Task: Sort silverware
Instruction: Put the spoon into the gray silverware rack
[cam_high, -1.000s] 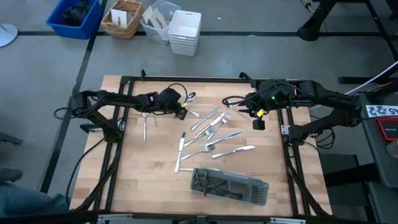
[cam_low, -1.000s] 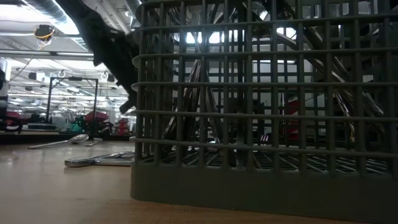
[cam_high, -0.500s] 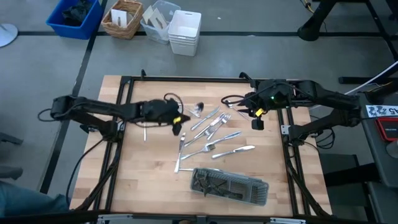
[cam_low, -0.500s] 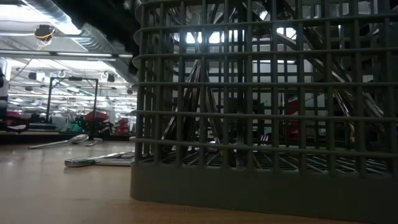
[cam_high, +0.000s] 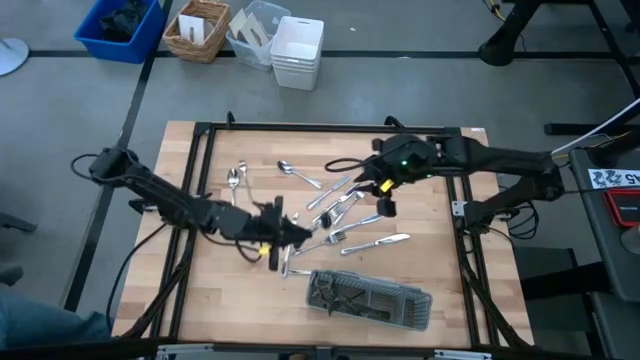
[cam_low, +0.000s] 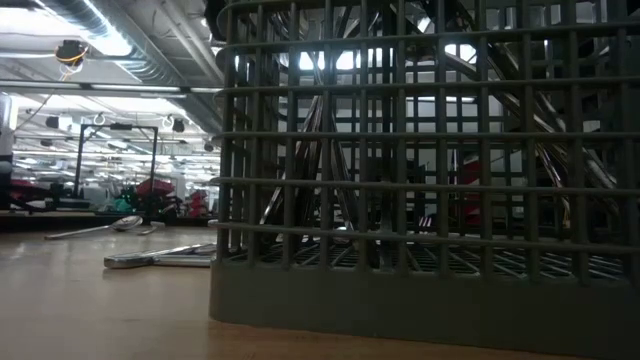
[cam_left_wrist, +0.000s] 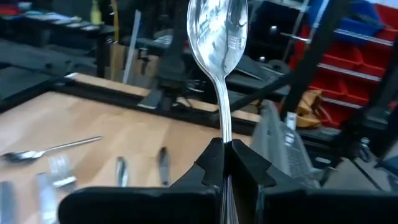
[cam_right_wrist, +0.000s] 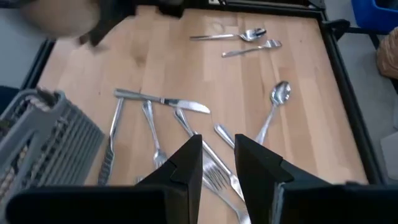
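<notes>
Shiny silver metal spoon (cam_left_wrist: 219, 50) clamped by handle in left gripper (cam_left_wrist: 222, 163) jaws, near dark grey mesh tray (cam_high: 368, 298). Best lowered handle-first into a tray compartment, kept vertical. Long axis upright, bowl uppermost. Right gripper (cam_right_wrist: 217, 163) jaws narrowly parted, empty, above scattered silverware (cam_high: 345, 205) on wooden tabletop (cam_high: 430, 255).

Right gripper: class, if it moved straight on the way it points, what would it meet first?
Probably the fork lying just beyond the open right gripper, in the loose silverware on the table; depth is uncertain.
</notes>
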